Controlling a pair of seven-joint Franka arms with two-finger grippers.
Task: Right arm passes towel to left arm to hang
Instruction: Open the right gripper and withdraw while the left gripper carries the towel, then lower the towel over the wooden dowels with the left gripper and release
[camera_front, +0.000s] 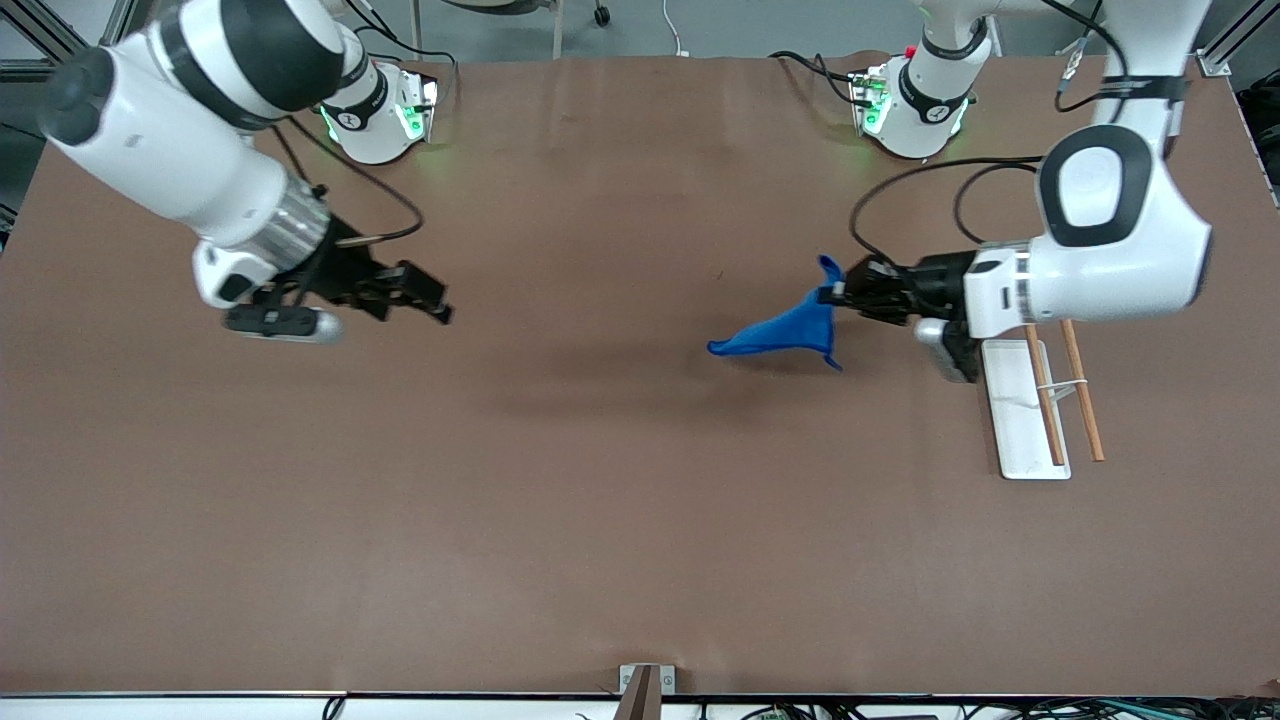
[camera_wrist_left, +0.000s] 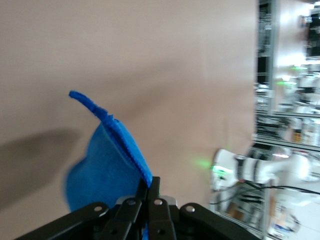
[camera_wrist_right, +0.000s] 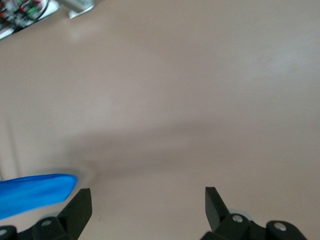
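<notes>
The bright blue towel (camera_front: 785, 328) hangs bunched from my left gripper (camera_front: 832, 292), which is shut on its upper edge above the brown table, toward the left arm's end. In the left wrist view the towel (camera_wrist_left: 102, 165) droops from the closed fingertips (camera_wrist_left: 155, 184), its blue loop sticking up. My right gripper (camera_front: 432, 302) is open and empty above the table toward the right arm's end. In the right wrist view its gripper (camera_wrist_right: 147, 197) has wide-apart fingers, and a tip of the towel (camera_wrist_right: 35, 194) shows at the edge.
A white rack base (camera_front: 1020, 405) with two wooden rods (camera_front: 1082, 390) stands on the table beside the left arm's wrist. Both arm bases (camera_front: 385, 110) stand along the table's edge farthest from the front camera. The table's middle is bare brown surface (camera_front: 600, 450).
</notes>
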